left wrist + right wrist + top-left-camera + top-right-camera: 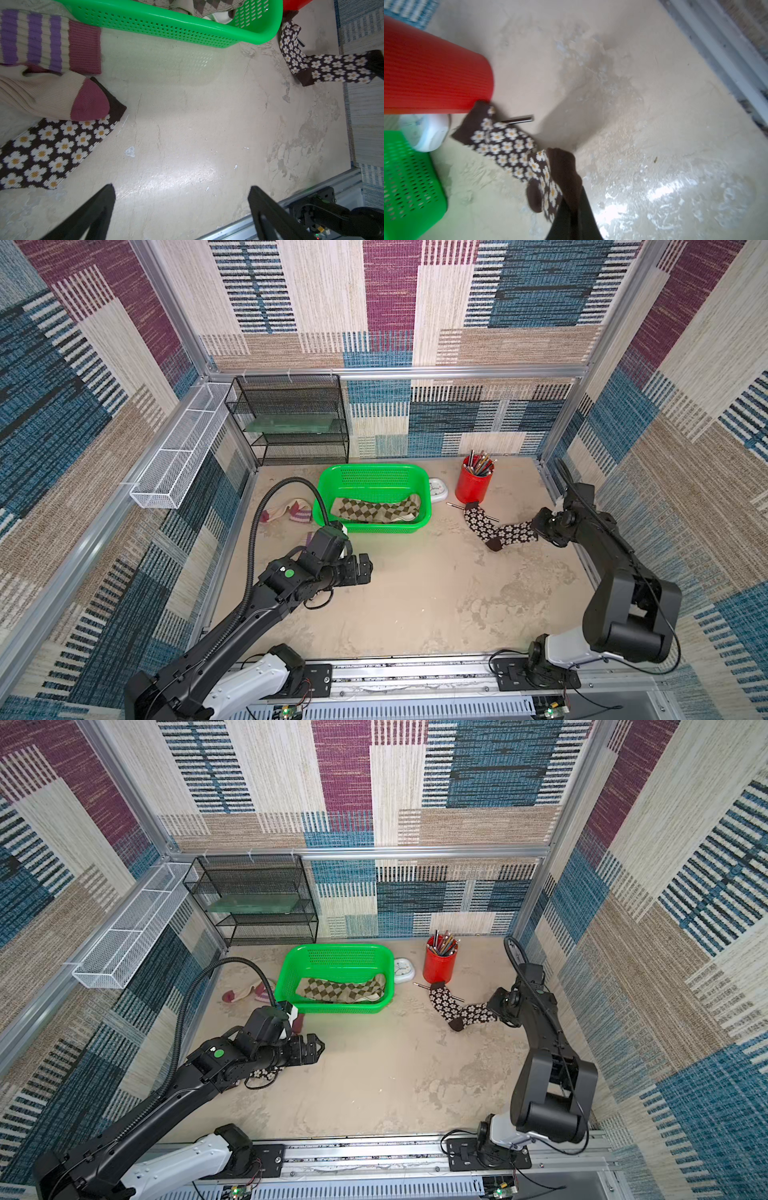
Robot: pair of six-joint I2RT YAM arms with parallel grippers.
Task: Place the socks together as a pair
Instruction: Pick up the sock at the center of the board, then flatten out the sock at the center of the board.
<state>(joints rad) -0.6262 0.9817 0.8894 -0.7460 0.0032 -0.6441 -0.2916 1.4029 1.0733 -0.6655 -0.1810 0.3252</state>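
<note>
- The left arm (266,601) reached forward from the front rail, low over the left part of the desk (415,593), with its wrist turned toward the middle.
- The left jaws were spread wide and empty, over bare desk in the left wrist view.
- The right arm (619,580) rose from its base, folded at a high elbow and ran along the right wall, its wrist bent in toward the desk.
- The right jaws were clenched on the dark-brown end of a daisy sock (505,531). The rest of that sock trailed over a pencil (454,504) to the foot of the red cup (473,488).
- The second daisy sock (52,153) lay flat under the left arm, with a maroon toe of the purple-striped socks (35,39) lapping over its end.
- The argyle socks (376,510) lay in the green basket (374,467) at the back, a white clock (438,489) just beside it.
</note>
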